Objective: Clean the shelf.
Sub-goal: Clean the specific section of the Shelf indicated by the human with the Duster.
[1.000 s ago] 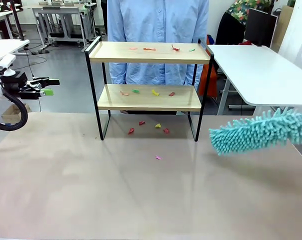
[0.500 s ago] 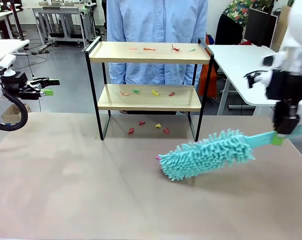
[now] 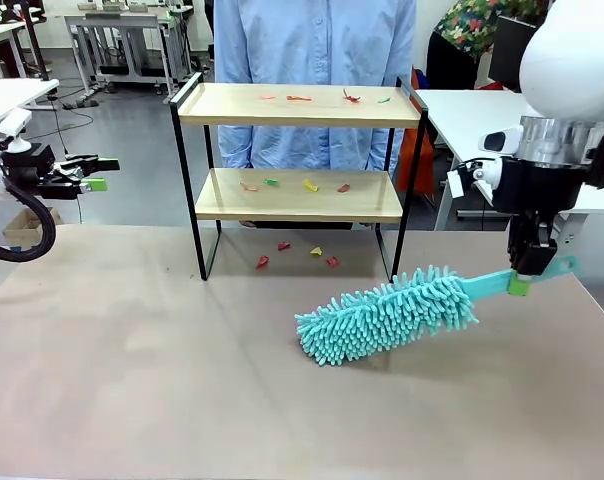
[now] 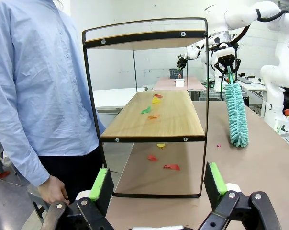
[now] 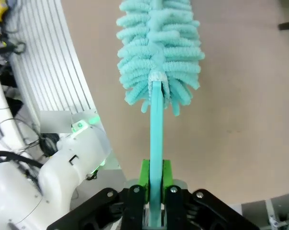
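Shelf (image 3: 232, 106): two light wooden boards, thin black frame, upright at far side of table (image 3: 132, 350). Small coloured scraps (image 3: 300, 98) on both boards.

The shelf (image 3: 300, 118) stands at the far middle of the tabletop (image 3: 132, 380), with a person (image 3: 312, 40) just behind it. Scraps (image 3: 310, 185) lie on both boards and on the tabletop beneath. The duster (image 3: 387, 315) lies before the shelf, slightly to the right, perhaps touching the tabletop, its handle in the right gripper (image 3: 519, 287). The left gripper (image 3: 95, 175) hangs far left.

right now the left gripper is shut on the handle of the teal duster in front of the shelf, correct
Not quite: the right gripper, not the left gripper, is shut on the handle of the teal duster in front of the shelf, as the front view shows.
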`<state>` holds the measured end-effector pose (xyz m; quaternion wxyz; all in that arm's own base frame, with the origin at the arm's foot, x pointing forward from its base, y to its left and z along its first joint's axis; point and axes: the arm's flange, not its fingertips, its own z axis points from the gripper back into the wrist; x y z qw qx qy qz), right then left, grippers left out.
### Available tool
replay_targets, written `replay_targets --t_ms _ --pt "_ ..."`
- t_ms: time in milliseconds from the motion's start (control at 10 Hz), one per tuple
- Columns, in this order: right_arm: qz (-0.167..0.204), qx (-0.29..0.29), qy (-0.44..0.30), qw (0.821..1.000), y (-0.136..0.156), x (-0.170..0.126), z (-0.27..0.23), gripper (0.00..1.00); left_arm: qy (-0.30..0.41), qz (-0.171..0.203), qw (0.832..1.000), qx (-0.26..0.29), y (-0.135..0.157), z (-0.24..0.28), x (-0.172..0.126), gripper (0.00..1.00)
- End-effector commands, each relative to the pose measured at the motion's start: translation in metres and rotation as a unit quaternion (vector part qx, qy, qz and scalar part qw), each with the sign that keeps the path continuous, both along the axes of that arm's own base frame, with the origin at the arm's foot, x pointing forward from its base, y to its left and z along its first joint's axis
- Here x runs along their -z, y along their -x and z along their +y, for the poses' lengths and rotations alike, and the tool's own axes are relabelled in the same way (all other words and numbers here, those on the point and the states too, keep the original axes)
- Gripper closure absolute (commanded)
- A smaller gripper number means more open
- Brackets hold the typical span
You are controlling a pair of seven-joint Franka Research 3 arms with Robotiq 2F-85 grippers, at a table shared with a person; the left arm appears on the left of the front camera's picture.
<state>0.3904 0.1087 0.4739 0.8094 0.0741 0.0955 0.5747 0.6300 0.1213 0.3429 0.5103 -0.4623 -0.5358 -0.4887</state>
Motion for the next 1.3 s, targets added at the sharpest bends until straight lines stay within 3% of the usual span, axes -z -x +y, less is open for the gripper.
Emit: replay_targets --t_ms 0,1200 --pt "0.01 -0.008 0.006 1.0 0.0049 0.0019 0.0007 0.87 -0.002 -0.002 1.0 -0.001 0.0004 0.0001 -0.0033 0.0" --pt "0.01 -0.008 0.006 1.0 0.0049 0.0019 0.0007 0.87 -0.002 -0.002 1.0 -0.001 0.0004 0.0001 -0.0033 0.0"
